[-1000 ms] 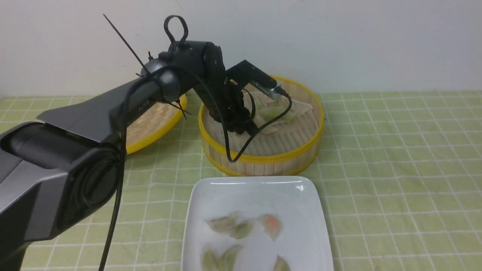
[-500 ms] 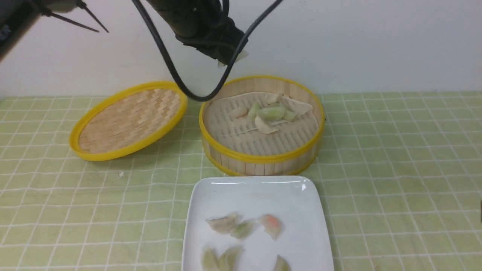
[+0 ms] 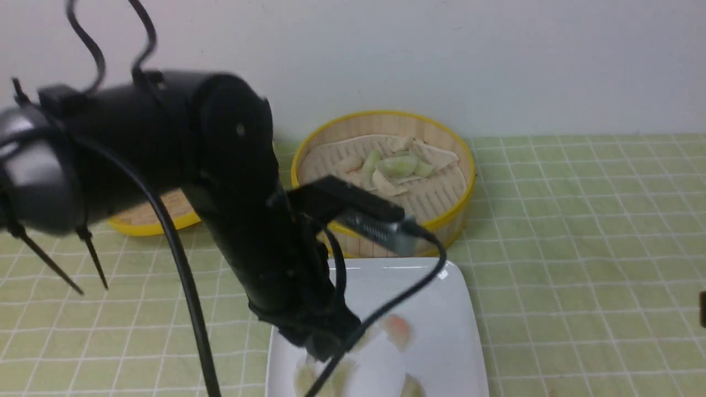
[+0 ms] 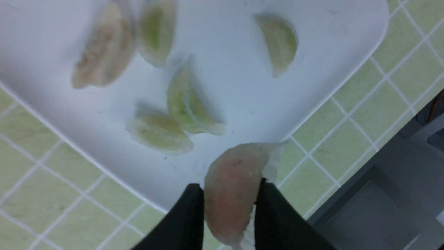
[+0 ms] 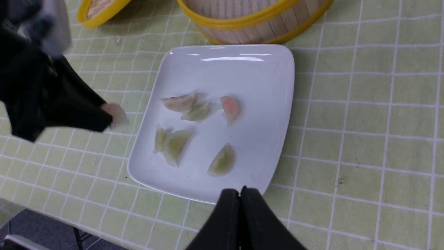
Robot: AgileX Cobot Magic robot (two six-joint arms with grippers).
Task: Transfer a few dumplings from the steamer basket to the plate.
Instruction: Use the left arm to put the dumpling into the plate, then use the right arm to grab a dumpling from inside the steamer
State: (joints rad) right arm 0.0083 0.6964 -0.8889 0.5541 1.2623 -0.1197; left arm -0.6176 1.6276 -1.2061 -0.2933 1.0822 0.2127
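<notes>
Dumpling (image 4: pixel 231 198) sits clamped in left gripper (image 4: pixel 229 185), near plate (image 4: pixel 322 45) edge.

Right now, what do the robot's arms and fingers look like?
The left arm is thick, rounded and glossy black, with a grey joint cap, a black cable, black zip ties and a boxy wrist camera. The left fingers and right fingers are matte black tapering wedges.

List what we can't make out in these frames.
Front view: the left arm covers most of the lid and the left part of the plate; dumplings there are blurred.
Left wrist view: the held dumpling in the left claw is cut off by the frame edge.
Right wrist view: the steamer basket is cropped; most of its inside is unseen.
</notes>
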